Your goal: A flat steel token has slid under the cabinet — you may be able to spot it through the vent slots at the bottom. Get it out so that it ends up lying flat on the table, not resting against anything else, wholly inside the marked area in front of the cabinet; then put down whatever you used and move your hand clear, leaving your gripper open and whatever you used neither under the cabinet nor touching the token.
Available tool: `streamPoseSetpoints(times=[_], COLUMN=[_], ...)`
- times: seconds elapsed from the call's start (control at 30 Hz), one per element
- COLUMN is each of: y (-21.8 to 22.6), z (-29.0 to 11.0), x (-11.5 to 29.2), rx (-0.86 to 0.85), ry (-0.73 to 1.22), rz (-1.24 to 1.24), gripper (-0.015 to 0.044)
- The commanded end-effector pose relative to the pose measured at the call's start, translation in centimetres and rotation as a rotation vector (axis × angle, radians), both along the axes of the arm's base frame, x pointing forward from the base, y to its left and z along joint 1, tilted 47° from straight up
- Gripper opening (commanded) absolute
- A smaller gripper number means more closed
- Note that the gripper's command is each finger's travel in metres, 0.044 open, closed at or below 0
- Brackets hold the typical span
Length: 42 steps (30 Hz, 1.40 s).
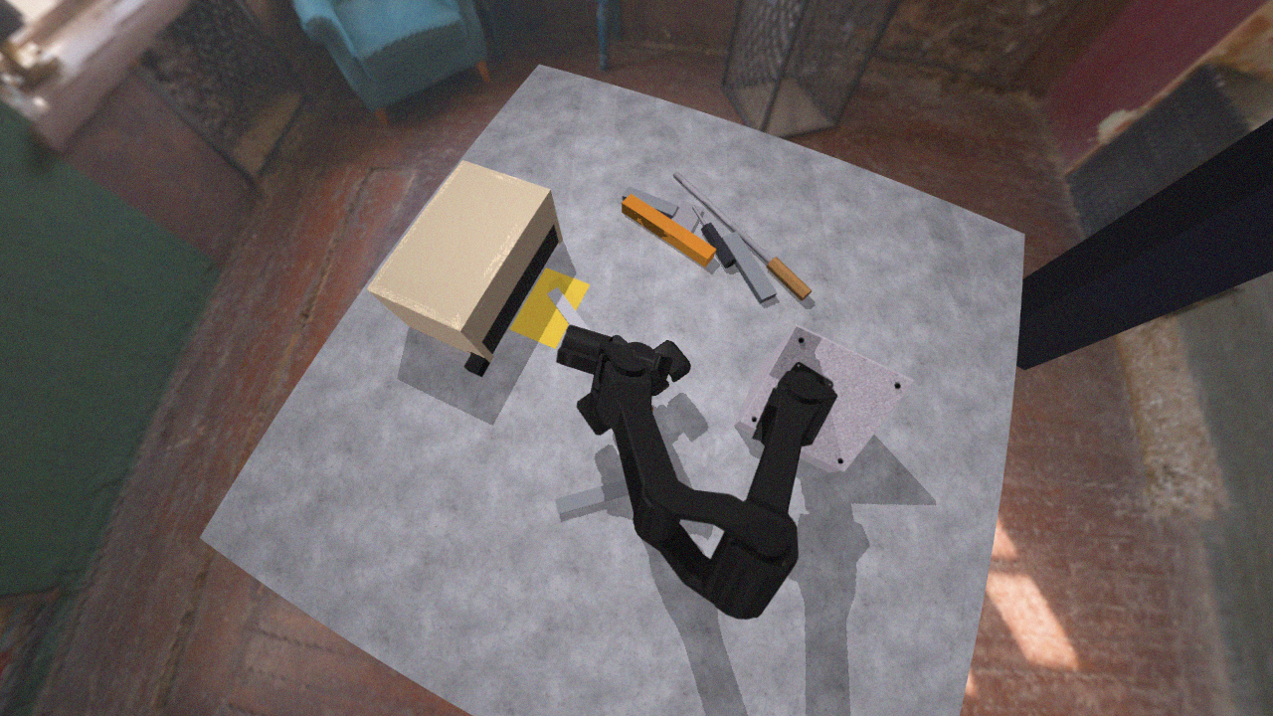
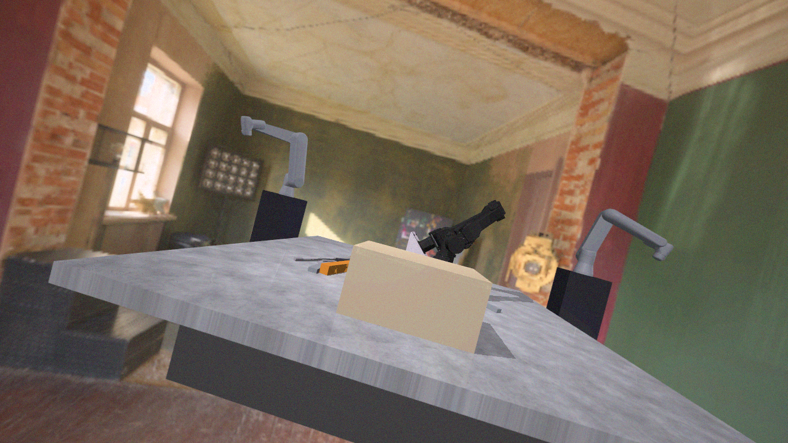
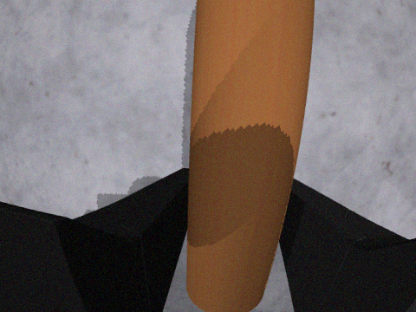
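The gripper (image 3: 239, 272) was clamped on an orange handle (image 3: 249, 121); its far end, over the yellow area clear of the cabinet (image 1: 462, 254), needed a low, slow drag outward.

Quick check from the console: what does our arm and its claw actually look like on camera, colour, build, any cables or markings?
The arm is matte black all over, built of chunky, angular links with rounded joint housings. It stands on a pale speckled grey base plate with dark corner screw holes. The claw has two black, faceted fingers. No cables, labels or markings show.
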State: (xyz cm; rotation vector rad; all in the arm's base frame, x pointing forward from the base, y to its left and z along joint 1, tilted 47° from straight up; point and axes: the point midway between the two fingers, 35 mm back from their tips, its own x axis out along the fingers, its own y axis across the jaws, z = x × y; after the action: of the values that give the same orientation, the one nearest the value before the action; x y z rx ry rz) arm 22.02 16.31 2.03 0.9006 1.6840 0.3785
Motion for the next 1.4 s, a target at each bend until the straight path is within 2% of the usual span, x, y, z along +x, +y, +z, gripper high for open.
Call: streamPoseSetpoints(times=[0.0, 1.37], y=[-0.1, -2.6], z=[0.0, -2.7], x=[0.2, 1.7], rx=[0.000, -0.005], ry=[0.014, 0.035], rz=[-0.015, -0.033], gripper=[0.0000, 0.0000])
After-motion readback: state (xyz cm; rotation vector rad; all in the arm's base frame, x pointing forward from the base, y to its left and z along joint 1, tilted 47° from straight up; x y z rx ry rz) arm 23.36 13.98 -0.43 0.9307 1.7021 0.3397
